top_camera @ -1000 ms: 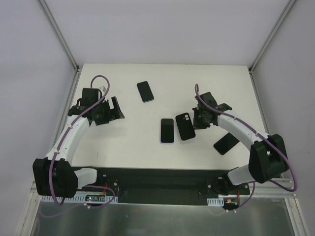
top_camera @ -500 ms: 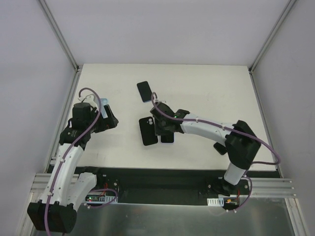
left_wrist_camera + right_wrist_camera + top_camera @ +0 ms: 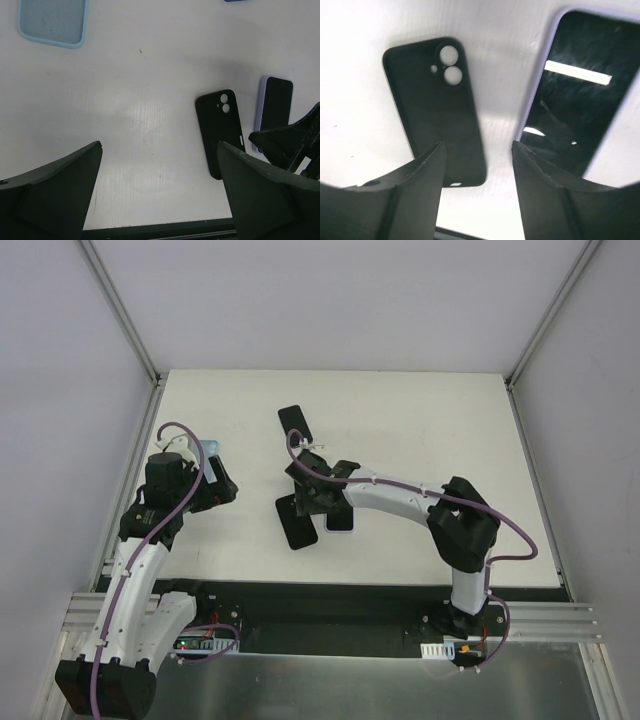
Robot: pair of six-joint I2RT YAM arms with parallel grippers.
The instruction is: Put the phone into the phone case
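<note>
The black phone case (image 3: 297,521) lies flat on the white table, camera holes toward the far side. The phone (image 3: 340,524), dark screen up with a lavender edge, lies just to its right and is partly under the right arm. My right gripper (image 3: 308,502) hovers low over both, open. In the right wrist view its gap (image 3: 477,185) sits over the case's right edge and the table beside it, holding nothing. My left gripper (image 3: 222,485) stands wide open at the left. Its wrist view (image 3: 160,200) shows the case (image 3: 221,132) and phone (image 3: 274,110) at the right.
A second black phone (image 3: 293,425) lies further back on the table. A light blue case (image 3: 52,22) lies at the far left in the left wrist view. The right arm stretches across the middle of the table from its base at the near right.
The right arm swung left across the table, bringing the black case from the phone's right side to its left. Its jaws then opened and let the case go. The left arm moved only a little.
</note>
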